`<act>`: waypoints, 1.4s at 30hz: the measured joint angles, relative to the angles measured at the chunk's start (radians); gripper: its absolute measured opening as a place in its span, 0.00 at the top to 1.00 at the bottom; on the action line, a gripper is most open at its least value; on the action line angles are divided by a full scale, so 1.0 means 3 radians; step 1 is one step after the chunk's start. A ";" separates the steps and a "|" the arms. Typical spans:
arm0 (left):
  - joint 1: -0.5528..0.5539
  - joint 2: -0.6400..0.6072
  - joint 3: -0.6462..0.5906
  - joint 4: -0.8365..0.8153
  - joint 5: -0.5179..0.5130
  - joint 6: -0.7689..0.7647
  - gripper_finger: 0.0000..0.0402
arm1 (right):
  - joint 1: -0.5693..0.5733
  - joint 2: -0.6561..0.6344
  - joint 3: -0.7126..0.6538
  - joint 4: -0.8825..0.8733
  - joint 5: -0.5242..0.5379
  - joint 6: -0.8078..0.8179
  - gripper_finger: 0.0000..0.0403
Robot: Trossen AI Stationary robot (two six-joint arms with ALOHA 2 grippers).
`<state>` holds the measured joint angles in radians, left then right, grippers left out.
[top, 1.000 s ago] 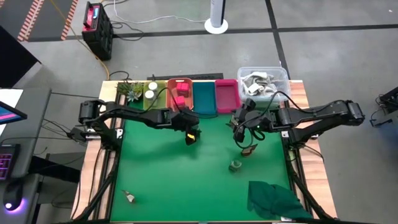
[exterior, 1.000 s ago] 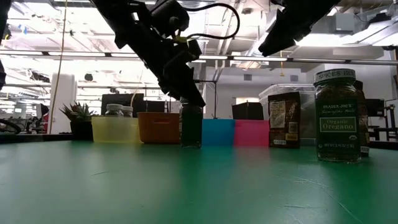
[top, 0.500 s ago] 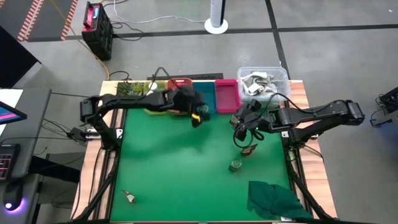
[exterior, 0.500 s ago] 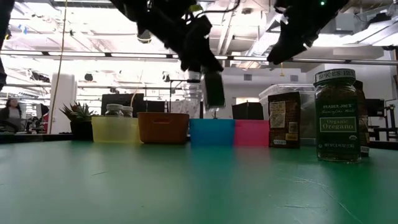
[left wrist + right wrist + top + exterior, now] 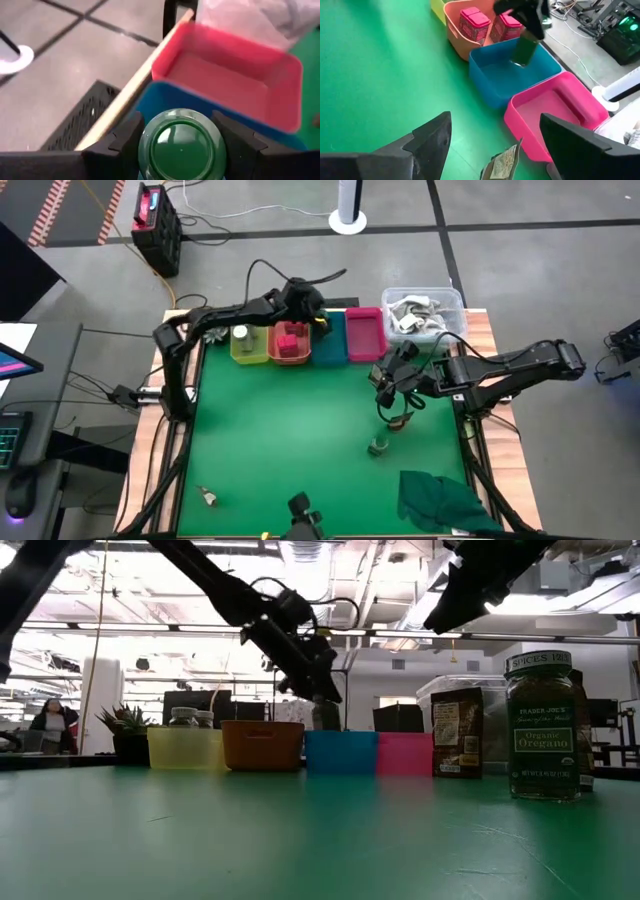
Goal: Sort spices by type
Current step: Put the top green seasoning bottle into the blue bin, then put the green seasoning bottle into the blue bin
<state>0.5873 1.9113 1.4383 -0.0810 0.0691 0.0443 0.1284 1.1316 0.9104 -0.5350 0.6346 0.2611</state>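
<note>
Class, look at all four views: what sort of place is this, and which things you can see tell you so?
Probably a robotics lab or workshop, not a kitchen. Two robot arms work at a green-topped table on a bare concrete floor with trailing cables, and the low view shows an open industrial ceiling with exposed lights.

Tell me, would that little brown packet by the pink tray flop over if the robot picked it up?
Probably yes. The brown sachet looks thin, with a crinkled top edge, so it would likely bend between the fingers. It looks light, so a push might slide or topple it. In the low view it stands upright on a narrow base, so it may tip easily.
</note>
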 joint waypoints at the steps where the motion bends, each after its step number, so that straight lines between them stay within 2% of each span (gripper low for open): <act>1: 0.0011 0.0053 0.0058 0.0016 0.0008 0.0029 0.52 | 0.0001 0.0000 0.0000 0.0000 0.0000 0.0000 0.18; 10: -0.0076 0.0446 0.0432 -0.0380 0.0020 0.0346 0.51 | 0.0000 0.0000 0.0000 -0.0014 0.0000 -0.0001 0.18; 15: -0.0124 0.0501 0.0440 -0.0455 0.0012 0.0381 0.29 | 0.0000 0.0000 0.0000 -0.0014 0.0000 -0.0003 0.18; 18: -0.0126 0.0505 0.0469 -0.0532 0.0013 0.0385 0.20 | 0.0000 0.0000 0.0000 -0.0015 0.0000 0.0000 0.18; 21: -0.0141 0.0501 0.0586 -0.0625 0.0010 0.0479 0.16 | 0.0000 0.0000 0.0000 -0.0020 0.0000 0.0000 0.18; 28: -0.0255 0.0252 0.0741 -0.0728 -0.0006 0.0749 0.15 | 0.0016 -0.0001 0.0000 -0.0243 -0.0003 0.0078 0.18; 31: -0.0390 0.0090 0.0735 -0.0938 0.0083 0.0867 0.15 | 0.0071 -0.0001 0.0000 -0.0596 -0.0009 0.0264 0.18; 35: -0.0725 -0.0085 0.0492 -0.0936 0.0170 0.0928 0.15 | 0.0176 -0.0001 0.0000 -0.0984 0.0025 0.0516 0.18; 39: -0.1155 -0.0152 0.0155 -0.0711 0.0149 0.0938 0.15 | 0.0280 -0.0003 0.0000 -0.1178 0.0366 0.0662 0.18; 42: -0.1497 -0.0155 0.0017 -0.0445 0.0126 0.0847 0.15 | 0.0329 -0.0003 0.0000 -0.1233 0.0495 0.0721 0.18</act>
<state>0.1382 1.8648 1.4433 -0.2145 0.1068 0.2983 0.2270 1.1309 0.9103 -0.9051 0.7831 0.4775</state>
